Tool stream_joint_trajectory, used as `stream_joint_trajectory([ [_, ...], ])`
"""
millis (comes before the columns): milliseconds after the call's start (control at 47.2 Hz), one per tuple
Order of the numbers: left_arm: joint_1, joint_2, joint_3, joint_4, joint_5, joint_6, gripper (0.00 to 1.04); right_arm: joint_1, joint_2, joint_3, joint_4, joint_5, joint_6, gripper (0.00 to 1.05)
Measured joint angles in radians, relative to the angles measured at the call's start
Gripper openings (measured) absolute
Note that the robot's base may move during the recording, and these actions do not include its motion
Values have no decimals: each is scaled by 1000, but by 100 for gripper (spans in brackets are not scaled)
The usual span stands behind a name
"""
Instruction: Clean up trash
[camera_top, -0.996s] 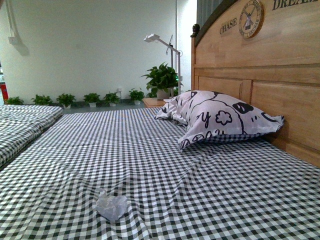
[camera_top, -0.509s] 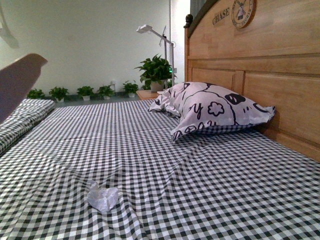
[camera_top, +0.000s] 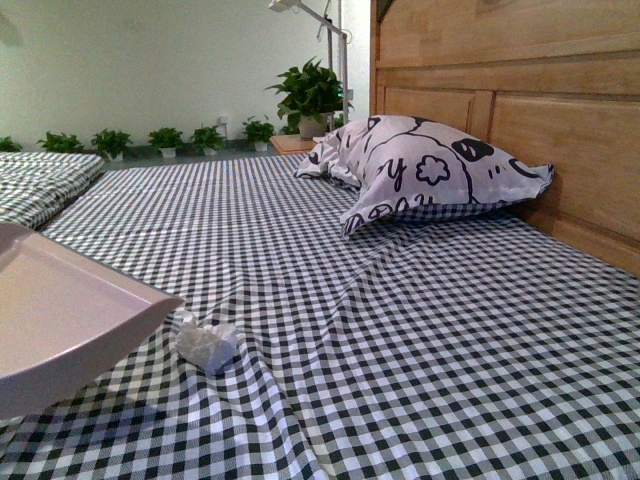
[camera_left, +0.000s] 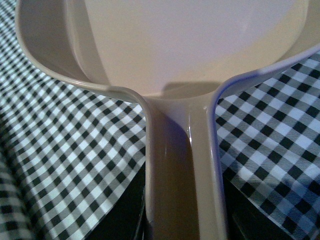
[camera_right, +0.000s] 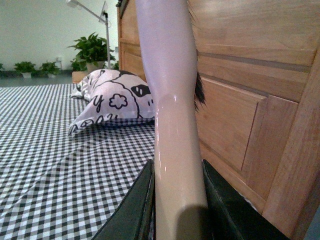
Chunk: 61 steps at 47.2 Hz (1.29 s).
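Beige dustpan (camera_top: 70, 320) now low at front-left, lip just beside trash wad (camera_top: 207, 343) on checked sheet (camera_top: 420, 340); 0.5 s ago pan was raised, well apart. Left gripper (camera_left: 182, 217) clamps dustpan's handle; right gripper (camera_right: 177, 205) clamps brush handle (camera_right: 172, 100).

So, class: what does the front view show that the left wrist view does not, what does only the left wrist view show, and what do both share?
Front only: the tissue wad lying on the bed close to the dustpan, the pillow, the wooden headboard and potted plants. Left wrist only: the dustpan's handle running down into the left gripper. Both: the beige dustpan and the checked sheet.
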Motion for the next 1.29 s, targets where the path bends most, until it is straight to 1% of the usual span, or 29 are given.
stream_joint_trajectory([
  [64, -6, 16, 12, -31, 5, 30, 26, 0, 0, 0, 0, 0, 0, 23],
  [191, -15, 78, 52, -137, 7, 153, 26, 0, 0, 0, 0, 0, 0, 23],
  [381, -14, 129, 85, -237, -13, 236, 26, 0, 0, 0, 0, 0, 0, 23],
  [742, -14, 203, 143, -285, -62, 282, 26, 0, 0, 0, 0, 0, 0, 23],
  [1293, -21, 229, 149, -283, -84, 298, 26, 0, 0, 0, 0, 0, 0, 23],
])
